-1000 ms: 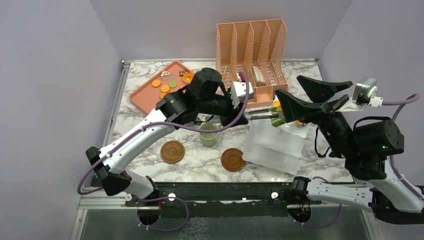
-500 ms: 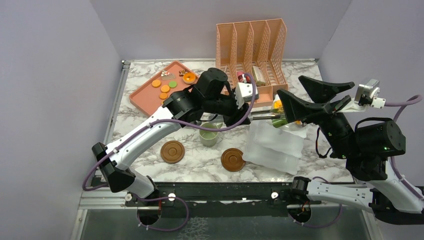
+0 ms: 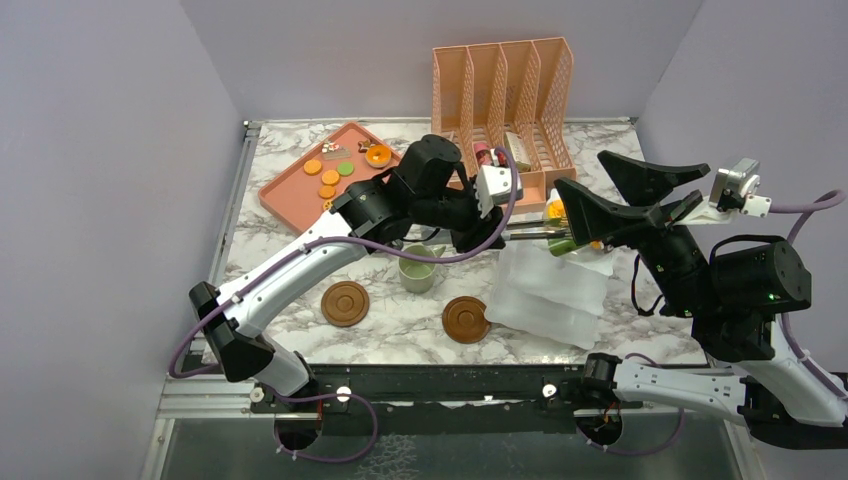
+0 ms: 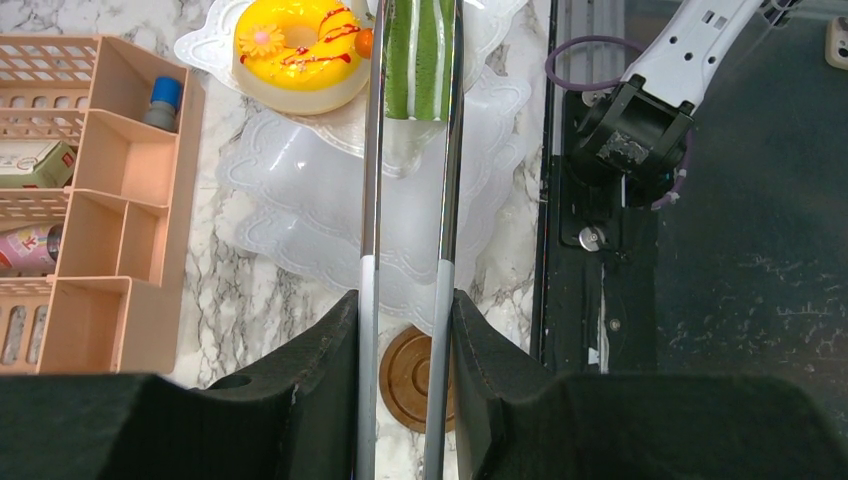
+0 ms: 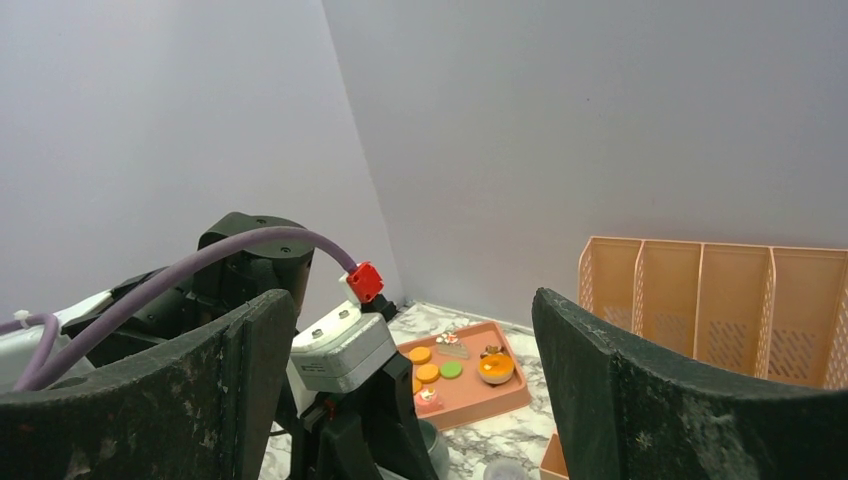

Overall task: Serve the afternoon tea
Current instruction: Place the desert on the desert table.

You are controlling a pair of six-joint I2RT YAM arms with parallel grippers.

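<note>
1. Pinching a pair of metal tongs point(image 4: 369, 150), the left claw point(image 4: 403, 312) is partly closed, its pads pressed on the two steel arms. The tongs' tips in turn squeeze a green striped cake point(image 4: 418, 60).
2. Risk at the claw: the smooth arms could twist or slide between the pads, I judge. The tips would then splay and drop the cake.
3. Risk at the tips: the cake hangs over the top plate of the white tiered stand point(image 4: 300, 190), just beside a yellow donut point(image 4: 300, 50). A crooked release could nudge the donut or tip the cake over the scalloped rim onto the worktop point(image 4: 225, 310).
4. Risk further out: the right claw point(image 3: 618, 195) is spread wide and holds nothing, raised near the stand. Long tongs swinging that way might clip it.
5. The cake's look: a small piece, green with pale stripes running lengthwise, held end-on between the tips. Whether it touches the plate I cannot tell.
6. Outward again, the pale green mug point(image 3: 418, 268) stands on bare worktop near the left coaster point(image 3: 345, 303) and the right coaster point(image 3: 466, 319), on neither of them.
</note>
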